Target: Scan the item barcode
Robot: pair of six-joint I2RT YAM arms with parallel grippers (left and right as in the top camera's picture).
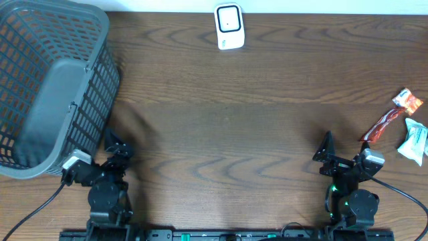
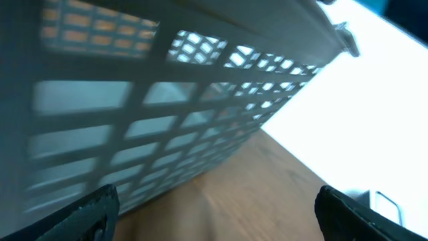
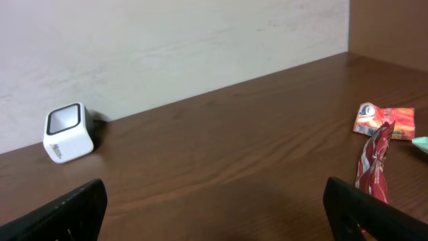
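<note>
The white barcode scanner (image 1: 229, 27) stands at the table's far edge, centre; the right wrist view has it at the left by the wall (image 3: 68, 132). The items lie at the far right: a long red packet (image 1: 380, 126) (image 3: 373, 164), an orange-red packet (image 1: 408, 100) (image 3: 388, 120) and a white-green packet (image 1: 414, 140). My right gripper (image 1: 326, 157) (image 3: 214, 211) hangs open near the front edge, left of the packets, with only bare wood between its fingers. My left gripper (image 1: 117, 148) (image 2: 214, 214) is open too, empty, beside the basket.
A grey mesh basket (image 1: 100, 87) takes up the left side; its wall (image 2: 134, 100) fills the left wrist view, close to the left fingers (image 2: 87, 214). Brown wood table (image 1: 227, 127) stretches between the two arms. A pale wall backs the table.
</note>
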